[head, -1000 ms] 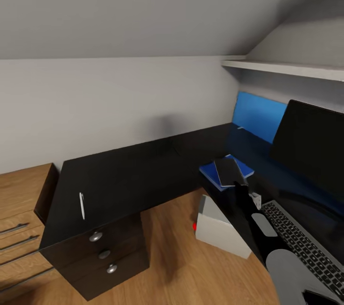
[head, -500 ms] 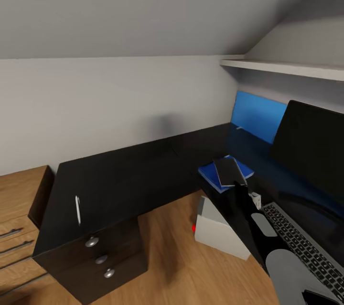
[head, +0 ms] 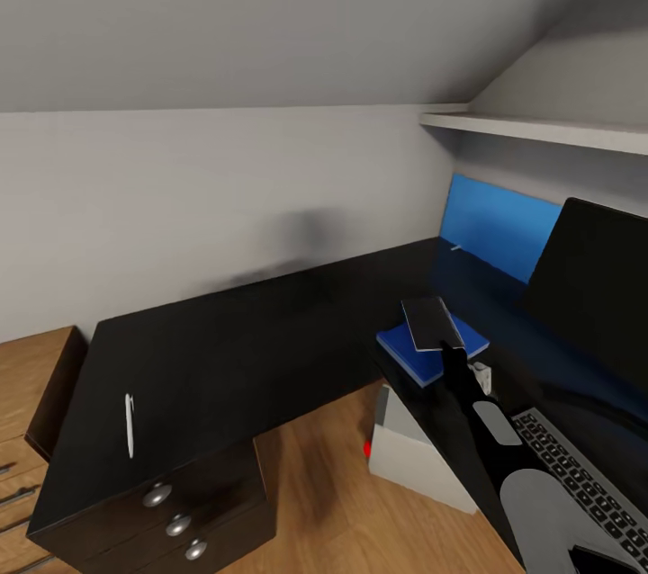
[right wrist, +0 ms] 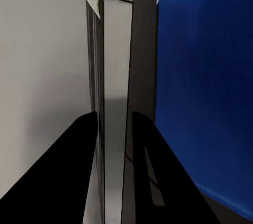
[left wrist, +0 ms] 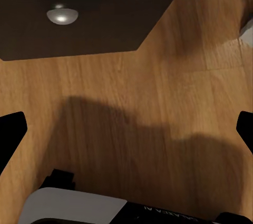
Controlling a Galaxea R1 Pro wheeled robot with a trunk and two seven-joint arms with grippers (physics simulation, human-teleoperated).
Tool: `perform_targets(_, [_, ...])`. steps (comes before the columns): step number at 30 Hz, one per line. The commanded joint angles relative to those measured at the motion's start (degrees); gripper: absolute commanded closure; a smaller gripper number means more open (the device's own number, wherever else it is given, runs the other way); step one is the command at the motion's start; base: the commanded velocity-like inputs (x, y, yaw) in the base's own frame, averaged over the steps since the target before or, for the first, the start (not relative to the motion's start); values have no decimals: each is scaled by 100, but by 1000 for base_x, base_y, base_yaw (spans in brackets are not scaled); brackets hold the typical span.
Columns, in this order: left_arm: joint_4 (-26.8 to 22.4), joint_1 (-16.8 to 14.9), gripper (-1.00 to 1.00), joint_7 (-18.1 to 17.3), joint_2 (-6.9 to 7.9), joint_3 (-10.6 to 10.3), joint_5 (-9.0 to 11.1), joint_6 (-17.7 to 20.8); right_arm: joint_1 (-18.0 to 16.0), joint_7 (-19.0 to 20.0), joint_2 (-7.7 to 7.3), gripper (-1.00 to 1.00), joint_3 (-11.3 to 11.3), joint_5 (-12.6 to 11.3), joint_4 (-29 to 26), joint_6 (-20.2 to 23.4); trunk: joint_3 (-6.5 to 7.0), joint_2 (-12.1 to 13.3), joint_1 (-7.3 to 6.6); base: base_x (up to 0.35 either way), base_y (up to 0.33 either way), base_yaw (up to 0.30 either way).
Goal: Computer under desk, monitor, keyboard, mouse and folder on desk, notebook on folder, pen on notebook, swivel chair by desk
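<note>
My right gripper [head: 447,347] is shut on the dark notebook [head: 430,323] and holds it just over the blue folder [head: 423,360], which lies on the black desk [head: 252,331]. The right wrist view looks along the notebook [right wrist: 113,103] edge-on between the fingers [right wrist: 68,171], with the blue folder [right wrist: 211,76] beside it. A white pen [head: 130,425] lies on the desk's left wing. The monitor [head: 598,286] and keyboard [head: 585,484] sit at the right. The white computer [head: 409,452] stands on the floor under the desk. My left gripper [left wrist: 126,129] is open above the wooden floor.
A drawer unit with round knobs [head: 157,494] sits under the desk's left end; one knob [left wrist: 62,15] is near the left gripper. A small white piece moves with my right arm. A wall shelf [head: 540,129] hangs over the monitor, and a blue panel [head: 499,228] stands behind the desk.
The whole view has shifted, so the camera has moved: the desk and pen slid down and left. The notebook stays in my right gripper over the folder.
</note>
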Motion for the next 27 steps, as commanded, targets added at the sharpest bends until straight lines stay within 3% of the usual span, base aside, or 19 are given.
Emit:
perform_targets(1, [-11, -2, -100, 38, 8, -26, 58, -22, -6, 14, 3, 100, -26, -58, 1, 47, -4, -3, 1, 12, 0, 0])
perform_targets(13, [-11, -2, -100, 40, 8, -26, 59, -24, -6, -347, 4, 100, -26, -60, 1, 26, -4, -3, 1, 2, 0, 0])
perform_targets(27, [-10, -2, -100, 38, 8, -18, 59, -24, -3, -398, 4, 100, -26, -53, 1, 26, -4, -3, 1, 0, 0, 0])
